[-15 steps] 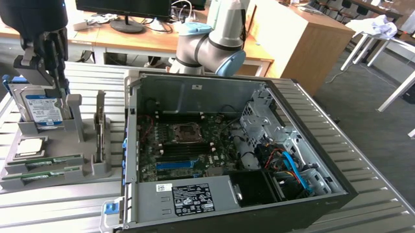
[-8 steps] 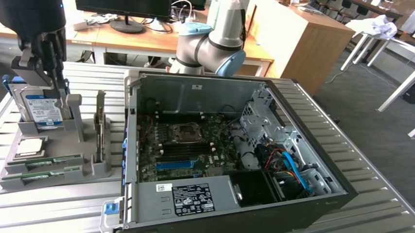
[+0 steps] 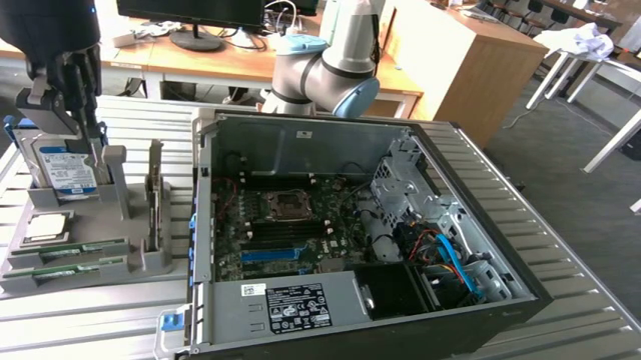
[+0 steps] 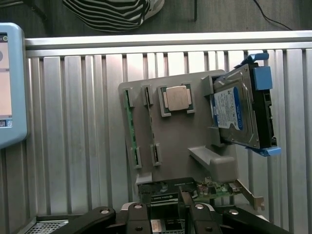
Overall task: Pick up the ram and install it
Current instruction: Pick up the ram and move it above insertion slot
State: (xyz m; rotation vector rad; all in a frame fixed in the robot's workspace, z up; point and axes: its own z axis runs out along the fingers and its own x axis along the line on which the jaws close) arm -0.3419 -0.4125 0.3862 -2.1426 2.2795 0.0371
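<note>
Hovering over the far end of the grey holder (image 3: 150, 259) at the exterior view's left, the gripper (image 3: 62, 120) has its fingers spread with nothing between them. The ram (image 3: 70, 251) lies in the holder's near slots beside a second stick (image 3: 62, 273), well apart from the gripper. Neither is lifted, so I judge picking and installing both remain. I count two sticks, one hard drive (image 3: 65, 171), one processor chip (image 3: 45, 225), one upright card (image 3: 155, 199) and one open computer case (image 3: 481, 225).

From the wrist, the gripper (image 4: 165, 214) is empty and the ram (image 4: 129, 127) sits seated in the holder.
</note>
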